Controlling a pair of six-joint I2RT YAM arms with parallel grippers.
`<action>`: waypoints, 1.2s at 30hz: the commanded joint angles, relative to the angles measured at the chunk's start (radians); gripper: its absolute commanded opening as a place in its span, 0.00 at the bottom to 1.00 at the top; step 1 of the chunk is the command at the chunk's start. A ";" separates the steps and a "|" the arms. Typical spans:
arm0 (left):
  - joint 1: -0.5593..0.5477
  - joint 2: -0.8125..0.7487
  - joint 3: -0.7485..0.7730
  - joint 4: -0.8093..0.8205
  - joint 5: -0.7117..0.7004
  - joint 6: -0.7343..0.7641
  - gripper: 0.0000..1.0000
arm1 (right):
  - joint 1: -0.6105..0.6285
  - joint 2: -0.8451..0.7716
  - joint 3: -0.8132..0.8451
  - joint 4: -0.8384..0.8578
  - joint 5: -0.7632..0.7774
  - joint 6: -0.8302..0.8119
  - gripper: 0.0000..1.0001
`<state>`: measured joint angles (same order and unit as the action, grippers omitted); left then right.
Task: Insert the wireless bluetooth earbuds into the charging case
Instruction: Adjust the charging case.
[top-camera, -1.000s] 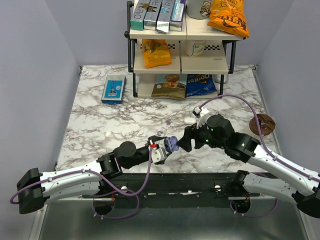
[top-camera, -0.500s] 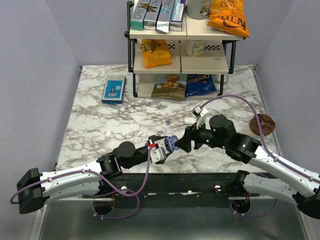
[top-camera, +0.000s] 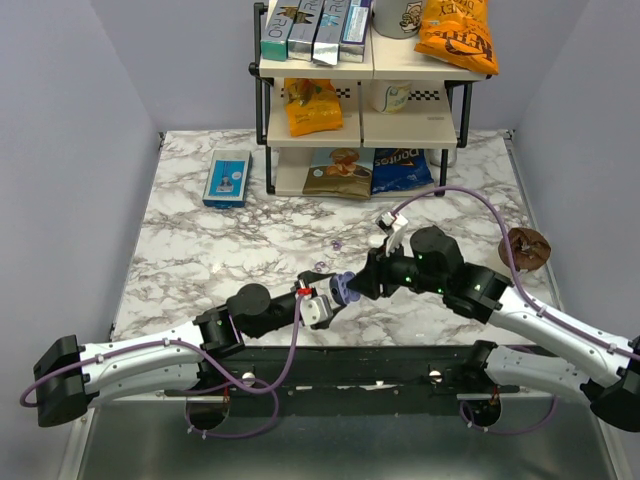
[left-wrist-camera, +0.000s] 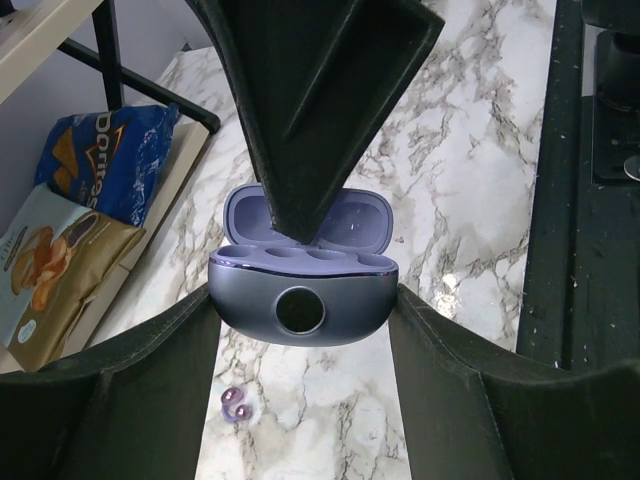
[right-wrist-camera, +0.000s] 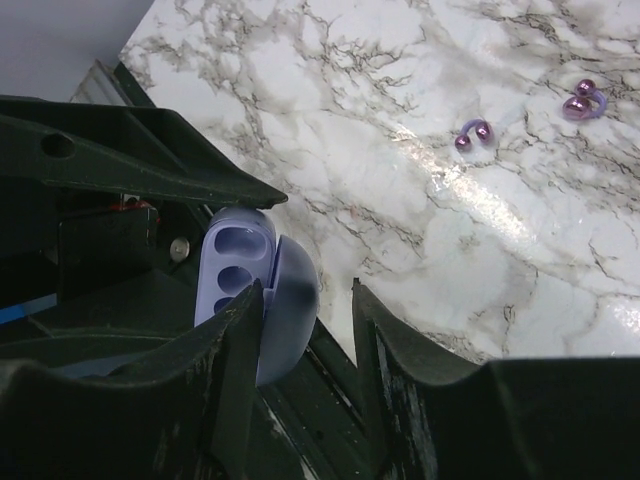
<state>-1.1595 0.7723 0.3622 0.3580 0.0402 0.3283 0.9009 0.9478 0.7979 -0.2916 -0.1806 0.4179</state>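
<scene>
The charging case is a small lavender-grey pebble with its lid swung open and its earbud wells showing bare. My left gripper is shut on its lower half and holds it above the table's near edge. My right gripper is open at the case. The lid lies between its jaws against one finger, with a gap to the other. Two purple earbuds lie apart on the marble beyond the case. One earbud shows under the case in the left wrist view.
A shelf rack with snack bags and boxes stands at the back. A blue box lies at the back left, and a brown round thing sits at the right edge. The black rail runs along the near edge.
My right gripper has moved left up to the case and its jaws have narrowed around the lid. The left gripper and the case have stayed put.
</scene>
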 joint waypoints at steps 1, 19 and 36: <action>-0.009 -0.013 0.012 0.044 0.029 -0.012 0.00 | -0.005 0.017 -0.011 0.032 -0.034 -0.011 0.47; -0.009 -0.021 0.031 -0.034 -0.172 -0.071 0.99 | -0.005 -0.133 0.061 -0.070 -0.106 -0.172 0.01; -0.006 -0.108 0.138 -0.209 -0.059 -0.411 0.99 | -0.003 -0.233 0.090 -0.147 0.052 -0.539 0.06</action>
<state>-1.1706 0.7273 0.4591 0.2008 -0.1677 0.0467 0.8932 0.7902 0.9035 -0.4519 -0.2279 0.0662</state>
